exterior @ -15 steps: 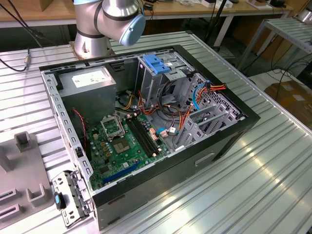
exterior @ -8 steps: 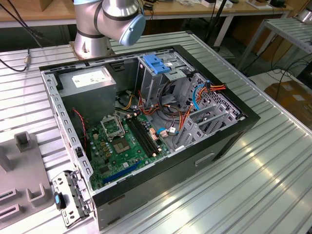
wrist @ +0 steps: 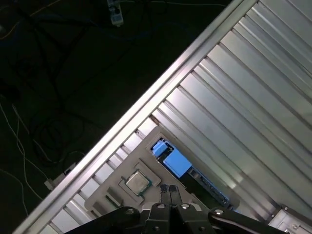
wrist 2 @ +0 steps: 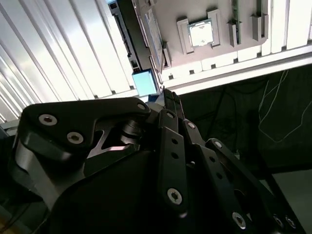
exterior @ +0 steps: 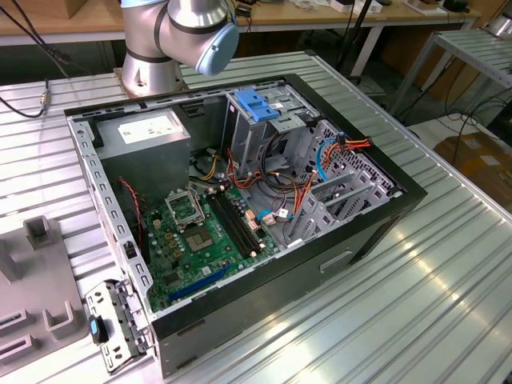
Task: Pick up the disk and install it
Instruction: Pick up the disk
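First wrist view: jaws pressed together on nothing, gripper (wrist: pixel 168 191) hanging just short of the disk (wrist: pixel 176 163). Parked seemingly on edge in a slot of the grey fixture plate (wrist: pixel 131 163), probably to offer its flat sides for gripping, next to a processor chip (wrist: pixel 138 181). Slim and dark edge-on, blue plastic at the near end. Exterior view, centre frame: computer case (exterior: pixel 304 276) open for access, drive cage (exterior: pixel 248 140) with blue latch (exterior: pixel 256 106) at upper centre.
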Robot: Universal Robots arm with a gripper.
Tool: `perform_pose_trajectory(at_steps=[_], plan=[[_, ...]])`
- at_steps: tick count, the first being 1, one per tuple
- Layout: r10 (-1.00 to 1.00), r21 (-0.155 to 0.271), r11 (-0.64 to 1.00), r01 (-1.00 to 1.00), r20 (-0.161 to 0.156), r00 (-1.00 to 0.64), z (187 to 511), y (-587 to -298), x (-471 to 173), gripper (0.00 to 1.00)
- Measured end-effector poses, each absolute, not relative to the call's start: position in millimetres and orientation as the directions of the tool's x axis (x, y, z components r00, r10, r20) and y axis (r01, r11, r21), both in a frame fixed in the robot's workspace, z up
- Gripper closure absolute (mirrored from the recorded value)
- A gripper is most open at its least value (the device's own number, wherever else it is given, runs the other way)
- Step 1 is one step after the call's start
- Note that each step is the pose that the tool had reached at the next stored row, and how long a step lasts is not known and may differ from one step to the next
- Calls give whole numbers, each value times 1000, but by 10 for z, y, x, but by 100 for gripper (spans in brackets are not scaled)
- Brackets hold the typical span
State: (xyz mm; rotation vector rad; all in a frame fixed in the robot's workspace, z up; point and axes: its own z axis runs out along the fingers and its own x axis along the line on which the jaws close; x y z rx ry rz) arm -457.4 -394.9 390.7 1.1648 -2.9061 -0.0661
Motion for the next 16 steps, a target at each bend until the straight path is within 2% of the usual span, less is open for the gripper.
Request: perform_pose_trajectory(at_steps=[16], plan=[[-849,43,528,-848,-6,-529,3902,-3949,-4574,89]])
